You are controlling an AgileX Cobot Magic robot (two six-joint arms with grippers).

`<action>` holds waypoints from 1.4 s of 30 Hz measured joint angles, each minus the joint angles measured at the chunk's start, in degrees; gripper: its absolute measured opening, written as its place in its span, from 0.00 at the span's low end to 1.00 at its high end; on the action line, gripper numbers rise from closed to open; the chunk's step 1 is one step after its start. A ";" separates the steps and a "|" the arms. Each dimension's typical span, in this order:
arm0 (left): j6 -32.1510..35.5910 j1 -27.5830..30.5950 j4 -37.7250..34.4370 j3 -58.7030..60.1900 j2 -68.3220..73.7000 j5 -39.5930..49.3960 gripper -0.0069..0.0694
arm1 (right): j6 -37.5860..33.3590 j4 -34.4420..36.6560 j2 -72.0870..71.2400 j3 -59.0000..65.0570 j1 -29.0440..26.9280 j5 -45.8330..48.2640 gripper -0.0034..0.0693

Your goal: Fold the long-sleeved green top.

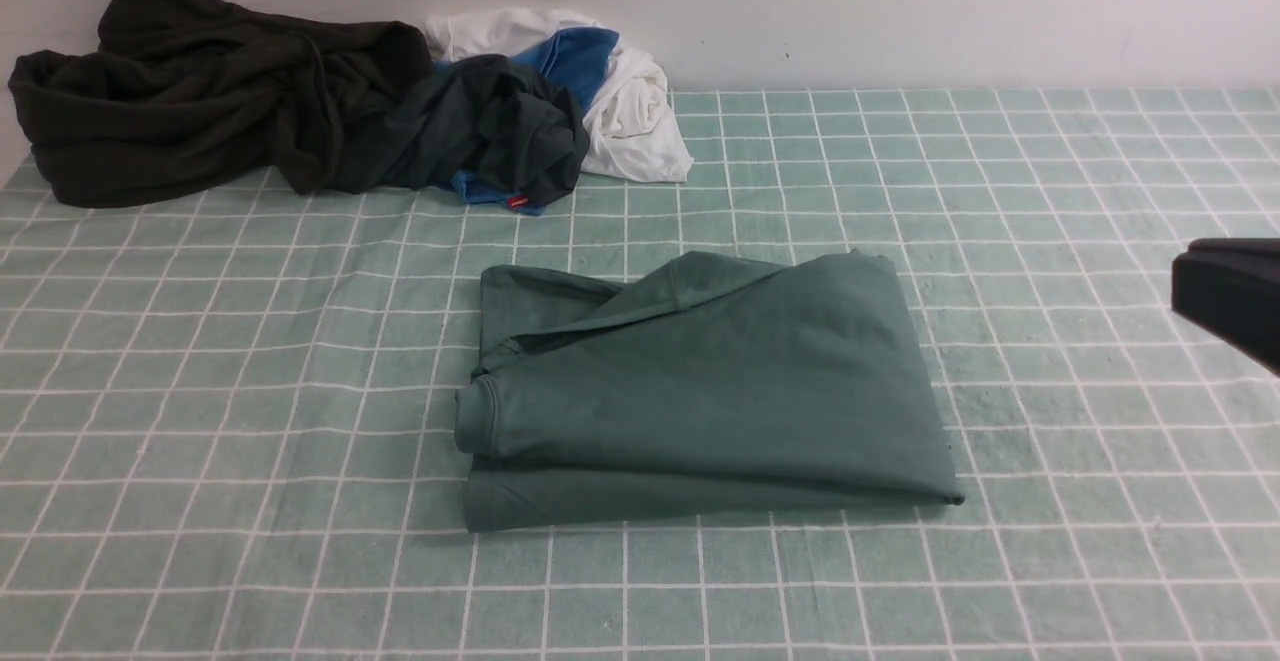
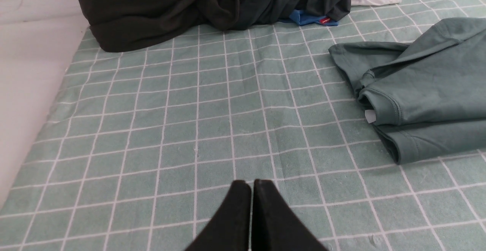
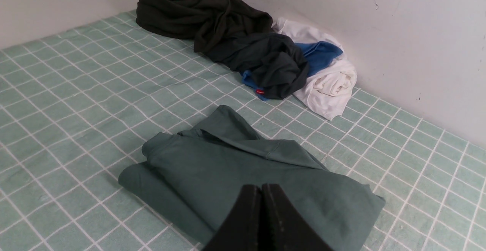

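Checked green-and-white cloth (image 1: pixel 200 361) covers the whole work surface, running to the pale wall (image 1: pixel 900 11) at the far side.

Green long-sleeved top (image 1: pixel 720 391) lies near the middle of the cloth, slightly right of centre, folded into a compact, roughly rectangular stack. Upper layer sits skewed over a lower layer that shows as a band along the near edge. A ribbed edge rolls over at the left end; a small white tag shows there in the left wrist view. A flap angles across the far left corner.

Far left corner: very dark olive-black garment (image 1: pixel 190 101), crumpled, against the wall. Touching it to the right, a dark teal garment (image 1: pixel 490 131) with a small red tag (image 1: pixel 518 202) at its near edge. Under and behind that, blue fabric (image 1: pixel 575 56), and a white garment (image 1: pixel 635 111) at the right end of the pile. Pile is well apart from the folded top.

Right gripper (image 3: pixel 262 190): jaws pressed together, empty, hovering to the right of the top.

Left gripper (image 2: pixel 252 184): jaws together, empty, above bare cloth left of the top.
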 joint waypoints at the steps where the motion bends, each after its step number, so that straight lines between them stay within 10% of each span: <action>1: 0.00 0.00 0.00 0.00 0.00 0.00 0.09 | 0.00 -0.01 0.00 0.04 0.00 -0.15 0.03; 13: 0.00 0.00 0.00 0.00 0.00 0.00 0.09 | 2.36 1.51 -2.74 13.50 -1.30 -22.01 0.03; 18: -0.02 0.00 0.00 0.00 0.00 0.00 0.09 | 6.31 3.60 -14.87 32.45 -11.38 -35.92 0.03; 28: -0.02 0.00 0.00 0.00 0.00 0.00 0.09 | 14.14 0.71 -38.06 48.50 -33.56 -30.43 0.03; 42: -0.02 0.00 0.00 0.00 0.00 -0.04 0.09 | 16.94 -1.51 -39.59 48.31 -36.00 -14.30 0.03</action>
